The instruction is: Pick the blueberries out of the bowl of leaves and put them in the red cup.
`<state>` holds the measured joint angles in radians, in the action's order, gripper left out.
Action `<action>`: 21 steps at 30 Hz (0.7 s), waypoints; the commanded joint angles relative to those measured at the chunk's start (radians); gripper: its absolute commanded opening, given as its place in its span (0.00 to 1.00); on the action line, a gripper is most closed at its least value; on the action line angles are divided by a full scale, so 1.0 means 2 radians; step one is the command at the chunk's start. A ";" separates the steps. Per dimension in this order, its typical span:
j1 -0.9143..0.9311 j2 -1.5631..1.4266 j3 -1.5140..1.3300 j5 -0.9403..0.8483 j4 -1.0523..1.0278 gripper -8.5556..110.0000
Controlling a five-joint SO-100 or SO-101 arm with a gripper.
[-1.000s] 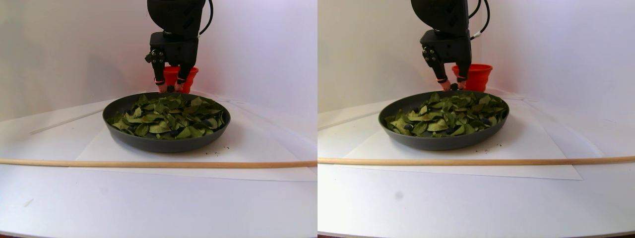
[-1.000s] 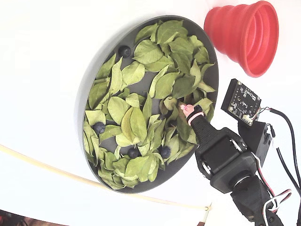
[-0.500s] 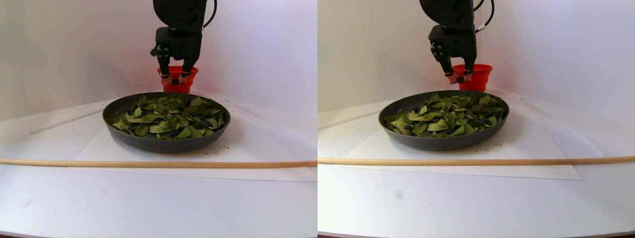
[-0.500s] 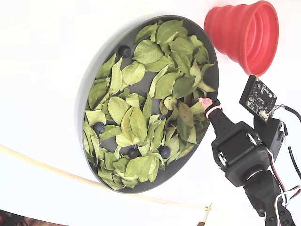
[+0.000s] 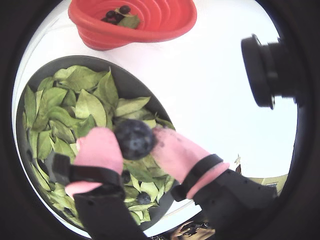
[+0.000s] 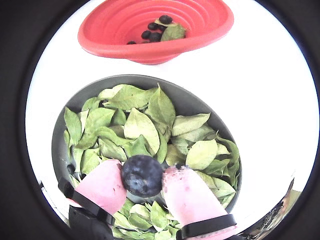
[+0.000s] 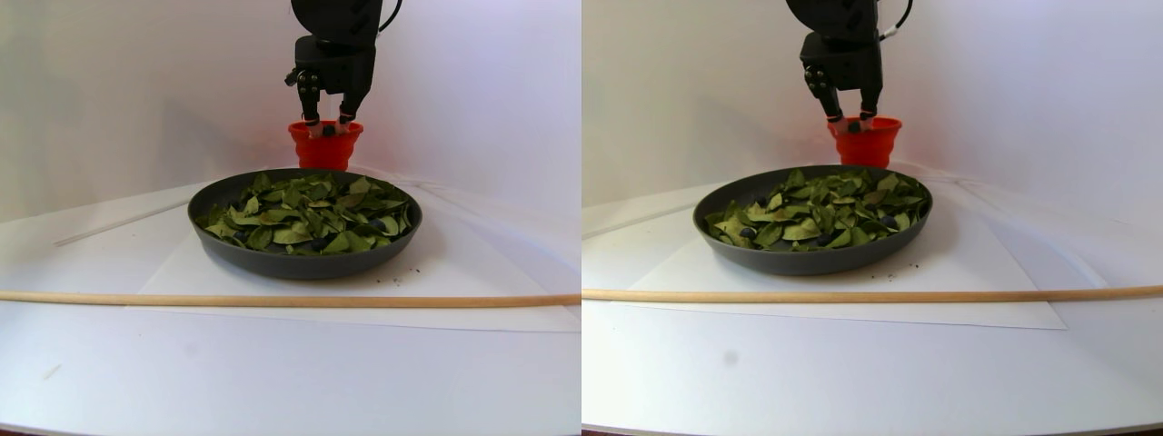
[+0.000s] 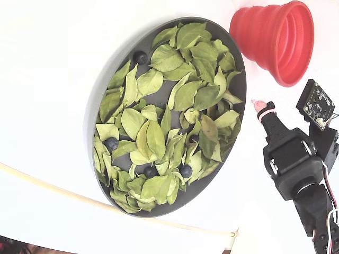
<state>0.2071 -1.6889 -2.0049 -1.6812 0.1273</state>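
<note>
My gripper (image 6: 142,179) is shut on one dark blueberry (image 6: 142,174), pinched between its pink fingertips; a wrist view shows the same blueberry (image 5: 134,138). In the fixed view the gripper (image 8: 258,105) hangs just off the bowl's right rim, below the red cup (image 8: 275,39). In the stereo pair it (image 7: 327,128) is level with the cup's rim (image 7: 325,129). The dark grey bowl (image 8: 93,114) holds green leaves (image 8: 159,137) and loose blueberries (image 8: 111,144). The cup (image 6: 150,30) holds several blueberries (image 6: 154,34) and a leaf.
A thin wooden stick (image 7: 273,300) lies across the table in front of the bowl, also seen in the fixed view as a stick (image 8: 53,190). A white paper sheet (image 7: 454,272) lies under the bowl. A small camera board (image 8: 316,104) rides beside the gripper.
The gripper has risen out of the leaves with the blueberry and moved off the bowl towards the red cup.
</note>
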 commanded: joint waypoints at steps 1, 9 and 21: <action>0.008 -0.028 0.038 -0.003 0.001 0.18; 0.006 -0.026 0.064 -0.002 0.001 0.18; 0.002 -0.010 0.107 0.003 0.002 0.18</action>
<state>0.2071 -1.6874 -1.8730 -1.6797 0.1273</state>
